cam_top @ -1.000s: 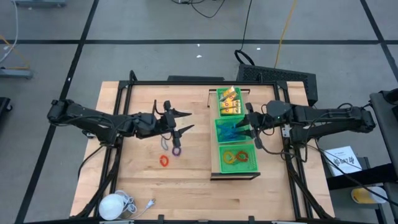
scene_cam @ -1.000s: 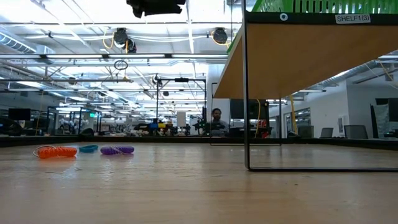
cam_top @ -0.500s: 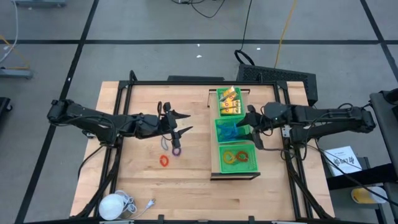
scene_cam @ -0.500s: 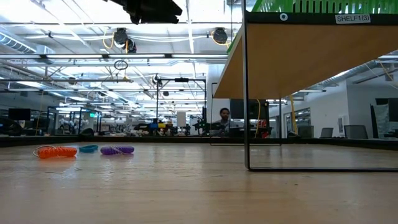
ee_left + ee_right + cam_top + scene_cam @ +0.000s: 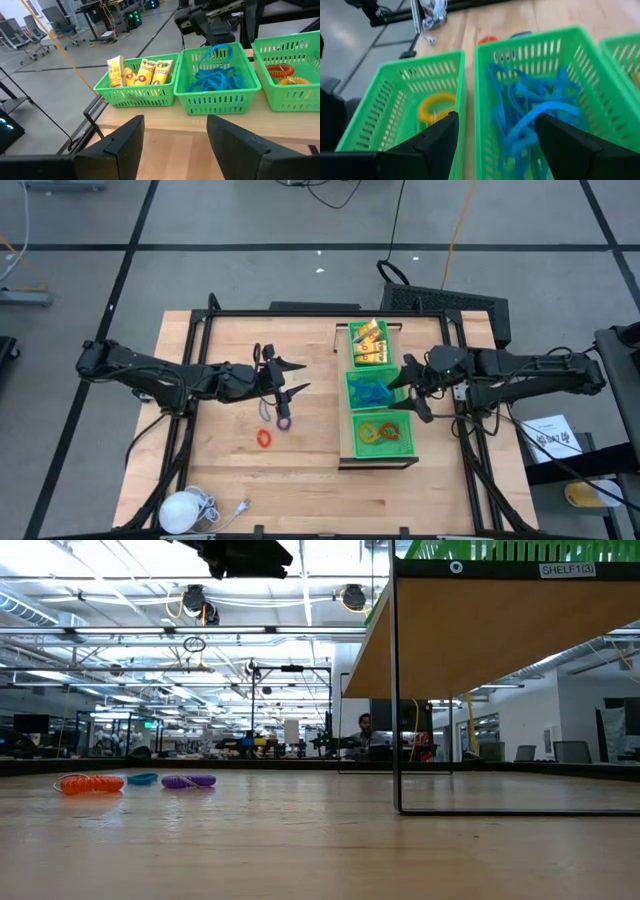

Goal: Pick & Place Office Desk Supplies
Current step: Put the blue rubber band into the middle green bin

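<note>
- Blue rings/clips (image 5: 371,392) piled in the middle green basket (image 5: 352,402) on the raised shelf; yellow packets (image 5: 368,342) in the far basket (image 5: 351,362); orange and yellow coil rings (image 5: 380,433) in the near basket (image 5: 357,451).
- On the table (image 5: 220,470), three coil rings are loose: orange (image 5: 264,439), purple (image 5: 284,421), and a blue one (image 5: 264,410) just beside the left gripper's fingers.
- Risk: one blue strand arches above the basket rim in the right wrist view (image 5: 547,112); if the right gripper drifts low while it backs out, it could snag the strand and drag the pile out.
- Risk: loose rings lie flat and thin, purple and blue near each other; a pinch may slip off or nudge a neighbour.
- Risk: the shelf leg (image 5: 395,690) and frame stand close by, so a carry from the table to the baskets could clip them.
- Right gripper (image 5: 413,392) at the middle basket's outer edge, jaws apart, nothing held.
- Left gripper (image 5: 291,378) hovers over the table above the loose rings, arm stretched in from the left, jaws apart and empty.
</note>
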`<state>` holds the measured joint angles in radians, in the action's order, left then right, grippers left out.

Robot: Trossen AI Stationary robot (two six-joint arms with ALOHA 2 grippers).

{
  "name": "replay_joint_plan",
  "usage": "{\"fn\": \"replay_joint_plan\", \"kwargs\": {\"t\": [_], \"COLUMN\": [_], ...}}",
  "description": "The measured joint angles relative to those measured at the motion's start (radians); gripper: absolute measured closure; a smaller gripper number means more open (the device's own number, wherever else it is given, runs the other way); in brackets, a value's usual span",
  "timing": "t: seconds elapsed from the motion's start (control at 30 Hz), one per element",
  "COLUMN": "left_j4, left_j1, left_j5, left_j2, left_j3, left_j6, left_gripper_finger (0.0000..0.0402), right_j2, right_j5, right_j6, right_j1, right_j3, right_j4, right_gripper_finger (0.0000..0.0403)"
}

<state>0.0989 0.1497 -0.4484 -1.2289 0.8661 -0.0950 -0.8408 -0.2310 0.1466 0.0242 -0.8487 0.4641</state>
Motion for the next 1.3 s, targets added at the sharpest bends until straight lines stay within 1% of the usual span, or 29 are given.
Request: {"fn": "replay_joint_plan", "kwargs": {"t": [0.2,0.3,0.33,0.4,0.43,0.47,0.5,0.57,0.6,0.63,0.73,0.8,0.87,0.93,1.03,1.13,1.23,1.3], "left_j4": [0.002,0.007,0.007,0.006,0.006,0.006,0.006,0.006,0.006,0.004,-0.025,-0.094,-0.208,-0.346,-0.573,-0.787,-0.897,-0.92], "left_j1": [0.0,0.0,0.0,0.0,0.0,0.0,0.0,0.0,0.0,0.0,0.0,0.0,0.002,0.003,0.003,0.003,0.003,0.002], "left_j5": [0.0,0.0,0.0,0.0,0.0,0.0,0.0,0.0,0.0,0.0,0.0,0.0,0.002,0.004,0.033,0.059,0.055,0.058], "left_j2": [0.0,0.0,0.0,0.0,0.0,0.0,0.0,0.0,0.0,0.0,0.0,0.0,0.0,0.0,-0.008,-0.016,-0.041,-0.052], "left_j3": [0.0,0.0,0.0,0.0,0.0,0.0,0.0,0.0,0.0,0.0,0.0,0.002,0.002,0.002,0.002,0.0,-0.002,-0.017], "left_j6": [0.0,0.0,0.0,0.002,0.004,0.004,0.003,0.001,0.001,0.001,0.033,0.086,0.175,0.304,0.551,0.854,1.171,1.282], "left_gripper_finger": [0.0179,0.0179,0.0179,0.0178,0.0179,0.0179,0.0178,0.0179,0.0179,0.0178,0.0178,0.0179,0.0178,0.0179,0.0179,0.0179,0.0179,0.0178], "right_j2": [0.01,0.009,0.01,0.016,0.017,0.015,0.009,-0.001,-0.002,0.0,0.007,0.006,0.007,0.007,0.006,0.007,0.007,0.007], "right_j5": [-0.001,0.001,0.027,0.139,0.177,0.175,0.134,0.017,-0.011,0.003,0.113,0.13,0.123,0.125,0.127,0.126,0.126,0.126], "right_j6": [-0.003,-0.021,-0.03,-0.018,-0.007,-0.005,-0.015,-0.069,-0.084,-0.084,-0.07,-0.072,-0.073,-0.079,-0.089,-0.12,-0.14,-0.146], "right_j1": [0.0,0.0,0.0,0.0,0.001,0.002,0.002,0.0,-0.002,-0.002,0.002,0.001,0.0,0.0,0.001,0.0,0.001,0.001], "right_j3": [0.0,0.0,0.0,0.0,-0.001,-0.001,-0.001,0.0,0.0,0.0,0.0,0.0,0.0,0.0,0.0,0.0,0.0,0.0], "right_j4": [-0.103,-0.077,-0.072,-0.093,-0.103,-0.102,-0.094,-0.086,-0.091,-0.105,-0.119,-0.113,-0.115,-0.115,-0.113,-0.115,-0.117,-0.126], "right_gripper_finger": [0.0149,0.0149,0.0149,0.0149,0.0149,0.0149,0.0149,0.0149,0.0149,0.0149,0.0149,0.0149,0.0149,0.0149,0.0149,0.0149,0.0149,0.0149]}}
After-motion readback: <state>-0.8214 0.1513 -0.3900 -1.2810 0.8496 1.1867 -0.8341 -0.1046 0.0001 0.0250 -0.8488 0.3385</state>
